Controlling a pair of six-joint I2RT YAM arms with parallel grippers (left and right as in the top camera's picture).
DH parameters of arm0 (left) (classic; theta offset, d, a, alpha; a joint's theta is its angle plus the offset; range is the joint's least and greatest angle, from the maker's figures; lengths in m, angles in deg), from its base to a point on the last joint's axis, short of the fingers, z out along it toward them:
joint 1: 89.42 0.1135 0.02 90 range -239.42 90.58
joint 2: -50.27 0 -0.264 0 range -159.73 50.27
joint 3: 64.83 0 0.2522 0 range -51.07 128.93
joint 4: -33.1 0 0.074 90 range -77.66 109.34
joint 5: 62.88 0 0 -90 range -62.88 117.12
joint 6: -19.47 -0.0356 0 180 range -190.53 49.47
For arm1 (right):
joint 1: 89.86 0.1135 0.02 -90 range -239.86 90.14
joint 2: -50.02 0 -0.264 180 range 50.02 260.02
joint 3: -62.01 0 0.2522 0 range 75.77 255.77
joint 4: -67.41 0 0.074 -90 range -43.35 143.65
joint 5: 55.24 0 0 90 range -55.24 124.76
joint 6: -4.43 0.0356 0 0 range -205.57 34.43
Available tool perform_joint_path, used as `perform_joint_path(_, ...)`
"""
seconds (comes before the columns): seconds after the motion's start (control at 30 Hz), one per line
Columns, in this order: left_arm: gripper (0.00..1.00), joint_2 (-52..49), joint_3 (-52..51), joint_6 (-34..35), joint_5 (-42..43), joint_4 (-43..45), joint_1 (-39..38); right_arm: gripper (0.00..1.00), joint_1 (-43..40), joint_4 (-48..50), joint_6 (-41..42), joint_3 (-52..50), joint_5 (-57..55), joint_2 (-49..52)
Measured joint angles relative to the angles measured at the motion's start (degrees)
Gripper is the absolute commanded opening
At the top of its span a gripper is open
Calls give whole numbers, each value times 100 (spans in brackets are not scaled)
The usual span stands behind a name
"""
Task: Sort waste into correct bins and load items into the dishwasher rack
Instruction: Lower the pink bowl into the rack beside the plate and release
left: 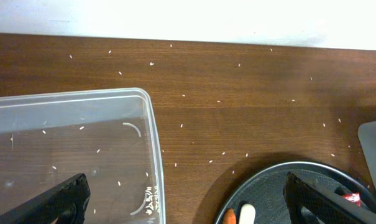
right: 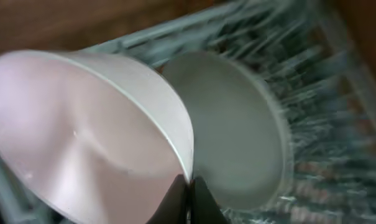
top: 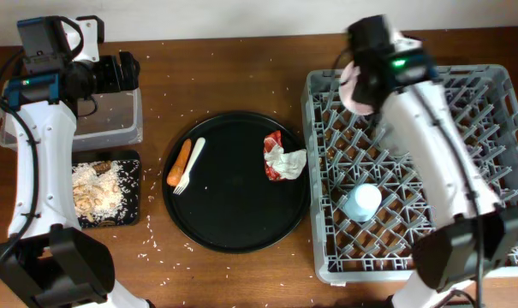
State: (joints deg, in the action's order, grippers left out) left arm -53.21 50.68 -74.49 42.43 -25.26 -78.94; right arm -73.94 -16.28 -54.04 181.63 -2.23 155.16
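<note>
the right gripper (right: 189, 190) is pinched shut on the rim of the small white bowl (right: 82, 143). its two dark fingertips meet on the edge, and the bowl, tipped on its side, swells away to the left of them in the wrist view. on the other side of the fingers the pale grey plate (right: 237, 143) stands on edge among the pegs of the dishwasher rack (top: 481, 120), close against the bowl (whether the two touch i cannot tell). the light blue cup (top: 361, 203) sits in the rack farther back from this gripper, toward the arm's base.

the left gripper (left: 186, 185) is spread wide with nothing between its fingers, over bare wood. the clear tub (left: 69, 143) lies under the finger at the left of its wrist view, the round black tray (left: 268, 196) under the other. on that tray the carrot (top: 180, 162) and white fork (top: 190, 165) lie side by side, the wrapper (top: 280, 156) apart from them. back toward this arm's base is the shallow black tray (top: 135, 171) holding grain crumbs (top: 100, 188).
</note>
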Motion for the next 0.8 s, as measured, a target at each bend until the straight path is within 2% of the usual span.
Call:
perform_joint_path(0.07,99,0,0,0,2,2,0,4,866,-107,-24,-2,-1405,151)
perform_joint_path(0.2,99,0,2,0,2,2,0,4,1342,-592,-33,-11,-2870,855)
perform_joint_path(0.37,99,0,2,0,4,2,0,4,1255,-960,-48,-24,-3733,1512)
perform_joint_path(0.5,99,0,0,0,4,2,0,8,1255,-688,15,-24,-3740,1541)
perform_joint_path(0.53,99,0,0,0,4,-2,0,13,1255,-625,35,-22,-3521,1541)
perform_joint_path(0.6,99,0,0,0,4,-4,0,36,1233,-608,101,133,-2653,1541)
perform_joint_path(0.63,99,0,2,0,4,-2,0,58,1222,-660,120,247,-2319,1534)
perform_joint_path(0.67,99,0,0,0,4,-4,0,75,1158,-855,138,503,-1596,1458)
perform_joint_path(0.7,99,0,0,0,2,-9,0,79,1086,-1016,131,684,-1139,1349)
perform_joint_path(0.8,99,0,0,0,4,-13,0,78,535,-1847,133,1130,581,625)
